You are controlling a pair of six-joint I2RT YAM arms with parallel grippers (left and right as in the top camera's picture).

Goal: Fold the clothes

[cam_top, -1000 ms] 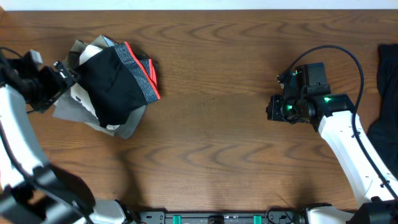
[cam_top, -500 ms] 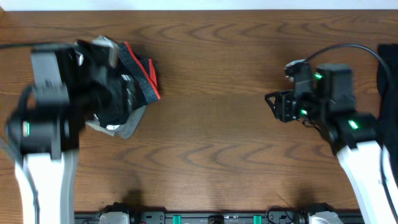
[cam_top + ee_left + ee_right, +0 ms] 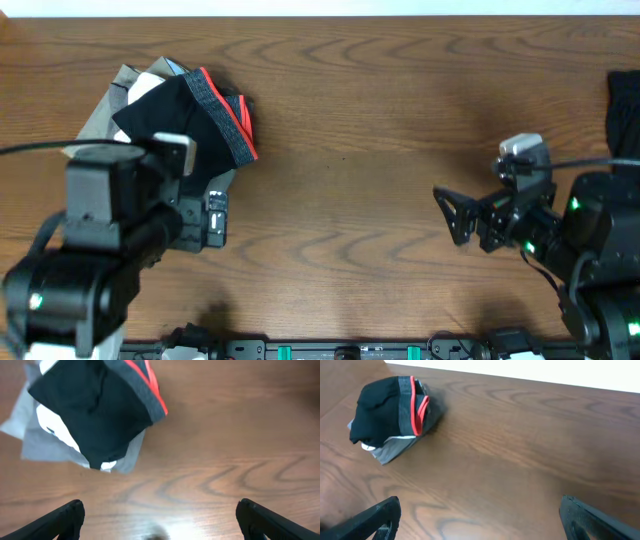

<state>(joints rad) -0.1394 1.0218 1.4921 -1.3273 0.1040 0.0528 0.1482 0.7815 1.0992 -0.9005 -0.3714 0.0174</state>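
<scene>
Overhead: pile [image 3: 185, 120] left; garment [image 3: 625, 130] right edge.
Left gripper [image 3: 160, 510], right gripper [image 3: 479, 506]: wide, empty.
Next: pinch garment edge, spread flat.

Bare table [image 3: 340, 150] from clothes pile [image 3: 185, 120] at far left across to right gripper [image 3: 450, 217]: wide lane, either arm can pass. Pile sits just ahead of left gripper [image 3: 160, 506]. Dark garment [image 3: 625, 100] blocks the far right edge. Both jaws spread, nothing between them
</scene>
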